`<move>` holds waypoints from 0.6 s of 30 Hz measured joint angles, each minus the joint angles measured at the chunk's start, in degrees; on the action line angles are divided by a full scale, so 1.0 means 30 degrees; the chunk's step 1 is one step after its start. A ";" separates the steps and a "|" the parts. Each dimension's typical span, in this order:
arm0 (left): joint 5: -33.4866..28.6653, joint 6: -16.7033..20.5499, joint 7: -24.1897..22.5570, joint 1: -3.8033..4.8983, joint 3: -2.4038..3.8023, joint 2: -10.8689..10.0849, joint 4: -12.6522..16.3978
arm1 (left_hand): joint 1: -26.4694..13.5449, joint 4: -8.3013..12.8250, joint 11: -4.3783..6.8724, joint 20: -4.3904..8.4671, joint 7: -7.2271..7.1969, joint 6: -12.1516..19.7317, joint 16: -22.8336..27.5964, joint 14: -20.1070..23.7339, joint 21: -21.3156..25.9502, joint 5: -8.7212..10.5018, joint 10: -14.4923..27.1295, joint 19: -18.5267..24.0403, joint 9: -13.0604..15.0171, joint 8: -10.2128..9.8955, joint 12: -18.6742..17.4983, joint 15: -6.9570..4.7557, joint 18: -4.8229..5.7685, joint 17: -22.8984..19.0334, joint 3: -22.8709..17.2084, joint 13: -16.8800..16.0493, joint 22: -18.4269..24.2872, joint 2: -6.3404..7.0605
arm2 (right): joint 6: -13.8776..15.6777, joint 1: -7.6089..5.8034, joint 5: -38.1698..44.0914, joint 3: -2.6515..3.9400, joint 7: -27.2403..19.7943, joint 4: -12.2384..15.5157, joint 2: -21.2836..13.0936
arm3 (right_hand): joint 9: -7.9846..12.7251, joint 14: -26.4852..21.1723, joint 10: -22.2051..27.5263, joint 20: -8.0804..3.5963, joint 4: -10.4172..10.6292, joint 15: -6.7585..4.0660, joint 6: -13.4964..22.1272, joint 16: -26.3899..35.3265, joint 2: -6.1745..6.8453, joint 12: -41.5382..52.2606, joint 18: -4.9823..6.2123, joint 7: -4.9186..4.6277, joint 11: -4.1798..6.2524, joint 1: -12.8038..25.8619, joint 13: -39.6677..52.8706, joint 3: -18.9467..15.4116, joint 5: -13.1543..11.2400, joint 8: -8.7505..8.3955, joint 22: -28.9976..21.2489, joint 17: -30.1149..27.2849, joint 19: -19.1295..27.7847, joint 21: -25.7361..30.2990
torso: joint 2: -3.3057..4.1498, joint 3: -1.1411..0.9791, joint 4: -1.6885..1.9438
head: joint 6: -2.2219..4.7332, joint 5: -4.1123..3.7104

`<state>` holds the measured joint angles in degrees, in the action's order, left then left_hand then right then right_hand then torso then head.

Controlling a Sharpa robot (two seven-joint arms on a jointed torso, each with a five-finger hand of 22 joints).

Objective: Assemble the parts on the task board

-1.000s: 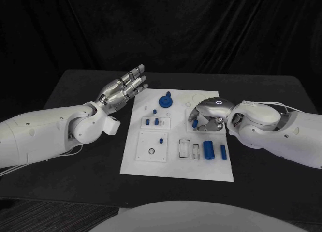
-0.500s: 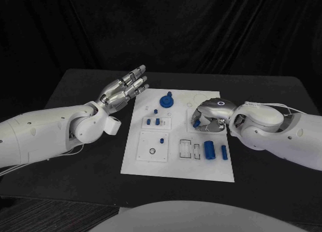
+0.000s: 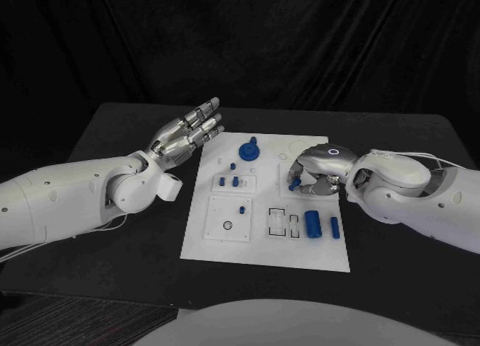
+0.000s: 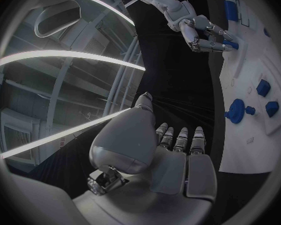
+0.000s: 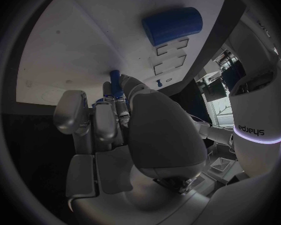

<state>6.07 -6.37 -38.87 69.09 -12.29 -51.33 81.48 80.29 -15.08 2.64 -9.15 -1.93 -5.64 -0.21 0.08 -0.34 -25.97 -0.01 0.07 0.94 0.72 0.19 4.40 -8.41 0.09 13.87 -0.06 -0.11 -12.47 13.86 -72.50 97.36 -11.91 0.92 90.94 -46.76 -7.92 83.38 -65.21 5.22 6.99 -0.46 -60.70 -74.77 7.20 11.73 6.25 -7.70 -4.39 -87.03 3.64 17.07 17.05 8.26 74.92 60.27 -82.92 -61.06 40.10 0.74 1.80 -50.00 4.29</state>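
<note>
The white task board (image 3: 263,241) lies in the middle of the black table. My right hand (image 3: 315,175) hangs over the board's right middle, its fingers curled down and pinching a small blue peg (image 3: 294,185) that stands at the board's surface; the right wrist view shows that peg (image 5: 115,80) between the fingertips. My left hand (image 3: 188,133) floats beside the board's far left corner, fingers straight and apart, holding nothing. A round blue piece with a knob (image 3: 247,151) sits at the far end. A blue cylinder (image 3: 312,223) and a slim blue bar (image 3: 334,227) lie nearer me.
Small blue pegs (image 3: 230,181) stand in a raised square left of the right hand, and another (image 3: 241,210) stands in the square plate nearer me. Empty rectangular slots (image 3: 282,222) lie beside the cylinder. Bare black table (image 3: 115,259) surrounds the board.
My right hand and forearm have shifted slightly to the right while staying on the blue peg. The left hand has not moved.
</note>
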 measured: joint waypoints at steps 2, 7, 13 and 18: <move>0.0000 -0.0020 0.0000 -0.0007 0.0000 0.0011 -0.0008 | 0.0157 0.0055 0.0000 -0.0066 0.0000 0.0000 0.0000 0.0000 0.0000 -0.0154 0.0000 -0.0066 0.0000 0.0000 0.0000 0.0000 0.0003 0.0001 -0.0055 -0.0001 0.0000 0.0006 | 0.0133 -0.0059 -0.0001 -0.0003 -0.0001 0.0125 -0.0045 | -0.0117 0.0000 -0.0305 0.0000 -0.0206 -0.0001 -0.0232 0.0000 0.0064 -0.0092 -0.0001 0.0030 0.0041 -0.0113 -0.0004 0.0308 -0.0002 0.0150 -0.0001 0.0048 0.0000 -0.0059 | -0.0002 0.0000 0.0000 | 0.0000 0.0002; 0.0000 -0.0060 0.0000 -0.0017 0.0000 0.0029 -0.0023 | 0.0354 0.0214 0.0000 -0.0069 0.0140 0.0002 0.0000 -0.0071 0.0000 -0.0547 0.0000 -0.0069 -0.0001 0.0000 0.0001 0.0069 0.0002 -0.0001 -0.0214 -0.0002 0.0000 0.0001 | 0.0682 -0.0396 -0.0002 -0.0016 -0.0005 0.0551 -0.0199 | -0.0280 0.0068 -0.0433 0.0000 -0.0541 -0.0069 -0.0496 0.0000 -0.0043 -0.0226 0.0001 0.0133 -0.0076 -0.0256 -0.0003 0.0641 -0.0023 0.0223 -0.0001 0.0171 0.0000 -0.0207 | -0.0007 -0.0002 0.0000 | 0.0000 0.0048; 0.0000 -0.0092 0.0000 -0.0027 0.0000 0.0051 -0.0059 | 0.0354 0.0344 0.0000 -0.0069 0.0140 0.0002 0.0000 -0.0071 0.0000 -0.0686 0.0000 -0.0069 -0.0002 0.0000 0.0000 0.0070 0.0002 -0.0011 -0.0233 -0.0005 0.0000 0.0001 | 0.1198 -0.1221 -0.0004 0.0000 0.0038 0.1495 -0.0532 | -0.0340 0.0068 -0.0442 0.0000 -0.0624 -0.0069 -0.0500 0.0000 -0.0118 -0.0276 0.0000 0.0129 -0.0084 -0.0333 0.0028 0.0722 -0.0028 0.0224 -0.0002 0.0203 0.0000 -0.0207 | -0.0009 -0.0002 0.0000 | 0.0000 0.0114; 0.0000 -0.0120 0.0000 -0.0030 0.0000 0.0104 -0.0108 | 0.0355 0.0376 0.0000 -0.0068 0.0140 0.0002 0.0000 -0.0071 0.0000 -0.0811 0.0000 -0.0068 0.0001 0.0000 0.0000 0.0069 0.0003 -0.0016 -0.0264 -0.0007 -0.0009 0.0001 | 0.1203 -0.1731 -0.0008 0.0010 0.0122 0.2374 -0.0629 | -0.0367 0.0069 -0.0442 0.0000 -0.0698 -0.0068 -0.0500 0.0000 -0.0138 -0.0272 0.0000 0.0129 -0.0086 -0.0405 0.0029 0.0903 -0.0102 0.0224 -0.0003 0.0184 0.0000 -0.0206 | -0.0005 -0.0004 0.0000 | 0.0000 0.0156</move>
<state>6.07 -6.73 -38.87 68.99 -12.29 -51.02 81.15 81.35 -13.95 2.64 -9.35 -1.51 -5.64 -0.21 -0.13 -0.34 -28.40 -0.01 -0.14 0.94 0.72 0.19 4.61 -8.40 0.05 13.08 -0.08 -0.13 -12.47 17.46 -77.69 97.34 -11.88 1.28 98.06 -48.64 -9.02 83.59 -66.53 5.22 4.89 -0.67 -62.20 -74.77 6.79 10.92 6.25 -7.31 -4.65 -88.24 3.73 19.78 16.74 8.93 74.91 60.82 -82.92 -61.68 40.08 0.73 1.80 -50.00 4.76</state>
